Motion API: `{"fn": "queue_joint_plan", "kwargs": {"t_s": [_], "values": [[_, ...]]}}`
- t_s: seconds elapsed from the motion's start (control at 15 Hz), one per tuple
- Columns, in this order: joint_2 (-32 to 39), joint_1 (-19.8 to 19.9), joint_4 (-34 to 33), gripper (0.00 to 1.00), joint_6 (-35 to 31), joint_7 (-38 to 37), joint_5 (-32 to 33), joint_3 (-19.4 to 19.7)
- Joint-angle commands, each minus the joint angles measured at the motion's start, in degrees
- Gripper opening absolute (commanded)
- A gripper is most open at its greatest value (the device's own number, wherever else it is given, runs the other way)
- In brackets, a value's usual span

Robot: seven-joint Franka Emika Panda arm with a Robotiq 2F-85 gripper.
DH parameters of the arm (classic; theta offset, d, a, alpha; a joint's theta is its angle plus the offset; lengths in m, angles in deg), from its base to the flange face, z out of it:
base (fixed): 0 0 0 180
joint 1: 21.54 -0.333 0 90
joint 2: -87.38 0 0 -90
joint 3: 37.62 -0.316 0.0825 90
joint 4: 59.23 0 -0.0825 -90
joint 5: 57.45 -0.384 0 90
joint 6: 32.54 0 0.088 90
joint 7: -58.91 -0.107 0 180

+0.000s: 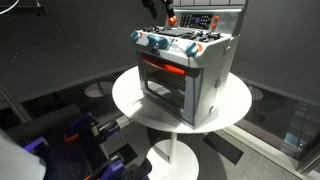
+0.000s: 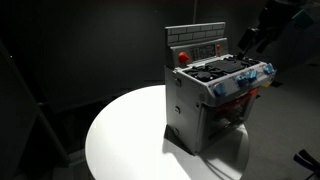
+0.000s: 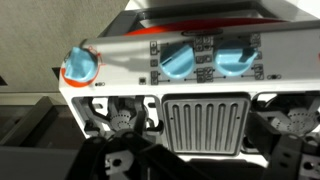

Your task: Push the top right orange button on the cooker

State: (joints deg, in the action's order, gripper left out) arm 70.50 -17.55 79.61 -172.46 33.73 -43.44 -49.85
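The cooker (image 1: 185,75) (image 2: 205,105) stands on a round white table in both exterior views, with an orange-red handle on its oven door. Its light grey upright control panel (image 1: 205,20) (image 2: 198,47) rises at the back. An orange-red button shows at the panel's left end (image 2: 183,56). The orange button at the right end is too small to make out. My gripper (image 1: 157,9) (image 2: 249,41) hovers above the cooktop, apart from the panel. In the wrist view its dark fingers (image 3: 150,168) look open and empty over the grill plate (image 3: 205,122).
The blue-and-white front knobs (image 3: 200,60) line the cooker's front edge. The white table (image 1: 130,100) (image 2: 120,140) has bare surface around the cooker. Dark floor and equipment lie below the table (image 1: 80,135).
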Motion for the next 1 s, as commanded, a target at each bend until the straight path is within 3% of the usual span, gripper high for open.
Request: {"fn": "queue_joint_plan", "kwargs": {"t_s": [0.0, 0.47, 0.93], "values": [[6.3, 2.1, -6.4, 1.00, -1.5, -5.2, 6.5, 0.1], [15.4, 1.5, -16.1, 1.00, -1.1, -14.3, 17.3, 4.3], [23.1, -1.5, -23.8, 1.00, -0.4, -20.0, 21.9, 10.2]]}}
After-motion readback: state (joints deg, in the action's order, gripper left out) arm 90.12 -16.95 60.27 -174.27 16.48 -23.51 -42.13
